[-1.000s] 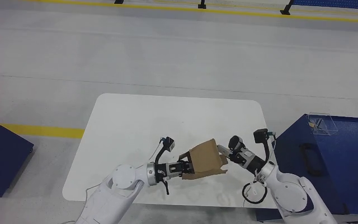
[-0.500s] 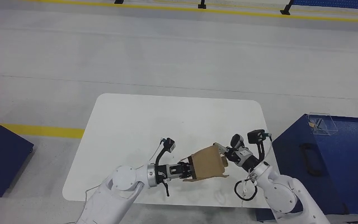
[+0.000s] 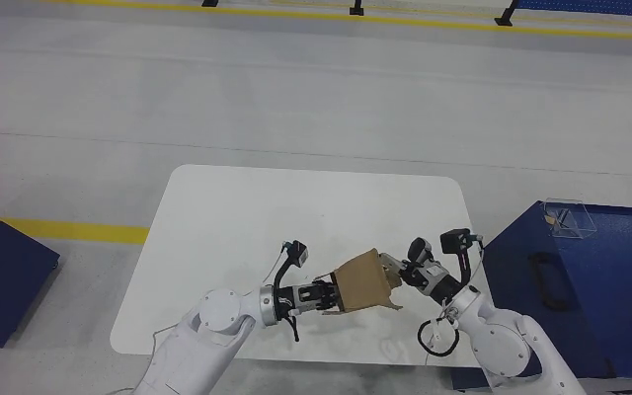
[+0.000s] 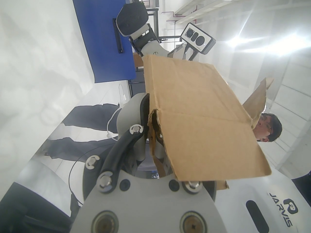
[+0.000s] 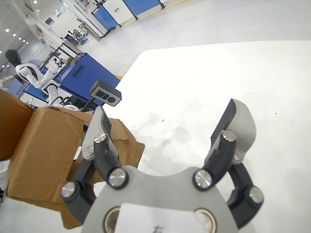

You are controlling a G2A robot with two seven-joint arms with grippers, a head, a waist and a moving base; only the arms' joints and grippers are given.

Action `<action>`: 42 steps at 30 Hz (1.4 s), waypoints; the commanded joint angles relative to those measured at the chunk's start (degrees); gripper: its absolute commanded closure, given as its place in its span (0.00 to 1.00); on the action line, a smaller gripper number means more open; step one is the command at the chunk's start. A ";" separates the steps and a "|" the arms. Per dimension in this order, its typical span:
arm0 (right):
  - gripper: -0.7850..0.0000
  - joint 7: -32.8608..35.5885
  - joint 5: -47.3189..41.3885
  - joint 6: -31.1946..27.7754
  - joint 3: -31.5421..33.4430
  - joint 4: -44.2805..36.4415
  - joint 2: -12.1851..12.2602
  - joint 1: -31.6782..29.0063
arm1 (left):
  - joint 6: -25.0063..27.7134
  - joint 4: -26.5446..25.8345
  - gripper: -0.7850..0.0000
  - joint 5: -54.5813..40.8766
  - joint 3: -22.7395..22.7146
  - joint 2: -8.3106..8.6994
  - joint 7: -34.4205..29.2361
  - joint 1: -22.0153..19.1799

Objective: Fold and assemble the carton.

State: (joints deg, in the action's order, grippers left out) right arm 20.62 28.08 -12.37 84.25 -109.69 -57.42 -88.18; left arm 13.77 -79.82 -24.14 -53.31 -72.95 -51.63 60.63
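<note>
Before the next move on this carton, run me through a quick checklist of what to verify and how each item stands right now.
1. Grip: the left claw is shut on an edge of the carton: ok.
2. Free claw: the right claw is open, with nothing between its fingers: ok.
3. Contact: one finger of the right claw lies beside a flap; whether it touches: cannot tell.
4. Folding finished: loose flaps stick out of the carton: not ok.
5. Support: whether the carton rests on the table: cannot tell.
</note>
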 commanded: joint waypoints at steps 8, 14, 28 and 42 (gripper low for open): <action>0.00 3.25 -1.92 -1.11 -0.50 0.16 -0.14 -0.34 | -1.34 0.12 1.00 -2.97 -0.65 0.02 -1.74 0.47; 0.00 2.67 -3.47 -2.11 -0.69 0.23 -0.35 -0.08 | -2.33 0.78 1.00 -3.95 -0.52 -0.12 -2.44 0.13; 0.00 6.88 -9.11 -8.28 3.53 -1.12 0.03 -2.74 | -3.74 2.19 1.00 -4.67 -0.41 -0.54 -0.91 -0.79; 0.00 3.38 -7.84 -6.77 3.28 0.28 -0.36 -1.62 | -4.23 3.07 1.00 -5.58 -0.82 -0.85 0.87 -0.70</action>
State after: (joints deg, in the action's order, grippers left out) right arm 24.47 20.63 -19.03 86.79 -109.47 -57.81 -89.53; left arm 9.51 -76.79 -29.57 -53.96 -73.81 -50.92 59.90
